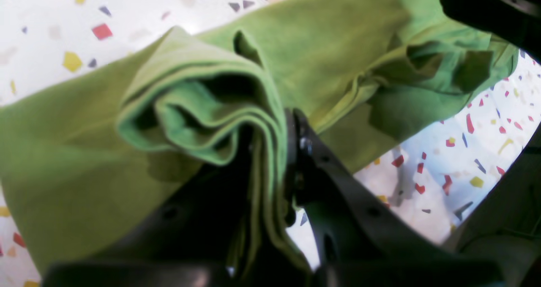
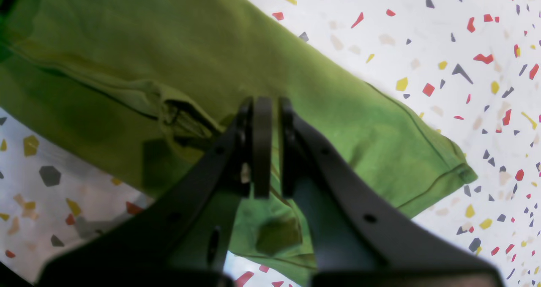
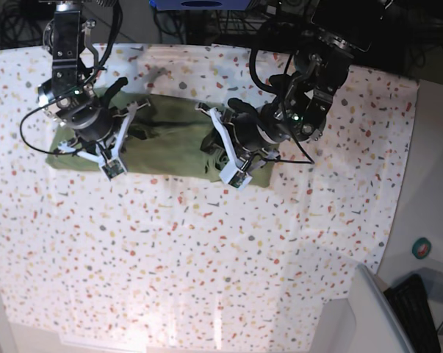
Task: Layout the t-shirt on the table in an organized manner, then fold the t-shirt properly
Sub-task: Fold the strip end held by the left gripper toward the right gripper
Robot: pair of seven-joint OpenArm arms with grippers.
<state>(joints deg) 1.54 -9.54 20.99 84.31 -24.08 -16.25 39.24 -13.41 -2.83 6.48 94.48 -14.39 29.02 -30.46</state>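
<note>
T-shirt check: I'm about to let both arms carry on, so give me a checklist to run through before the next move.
1. Left gripper clamped on the t-shirt: ok, several layers sit between the jaws.
2. Right gripper clamped on cloth: ok, jaws nearly closed on an edge.
3. T-shirt fully on the table: ok.
4. T-shirt flat: not ok, bunched at the left gripper.
5. Sleeve smooth: not ok, crumpled.
6. Collar position: cannot tell.

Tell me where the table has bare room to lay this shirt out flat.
The wide bare stretch of the table in front of the t-shirt is free. It is crowded at the far edge, where the left gripper and right gripper clamp the shirt.
</note>
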